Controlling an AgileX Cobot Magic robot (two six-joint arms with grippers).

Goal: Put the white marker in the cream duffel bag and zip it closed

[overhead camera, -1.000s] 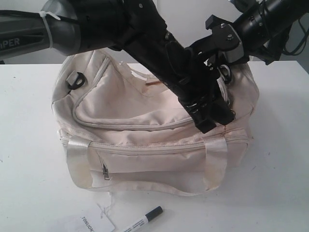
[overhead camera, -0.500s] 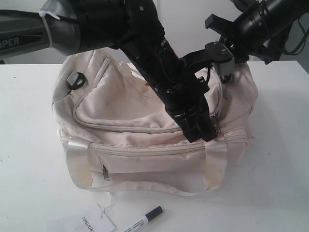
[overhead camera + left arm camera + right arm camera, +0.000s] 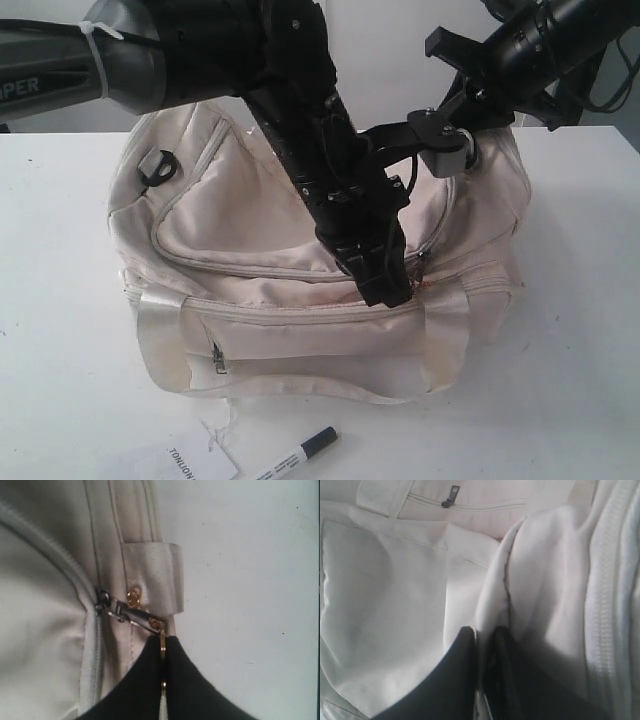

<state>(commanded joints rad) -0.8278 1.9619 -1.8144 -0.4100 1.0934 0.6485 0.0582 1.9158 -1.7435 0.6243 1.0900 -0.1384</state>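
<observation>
The white marker lies at the front edge of the desk, not yet bagged; behind it, the left hand pinches the gold ring pull of the cream duffel bag, the right hand pinching bag fabric; packing and zipping remain

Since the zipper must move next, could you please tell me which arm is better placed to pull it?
Left, probably: its jaws are shut on the gold ring pull of the cream duffel bag, while the right jaws only pinch a fold of fabric.
</observation>
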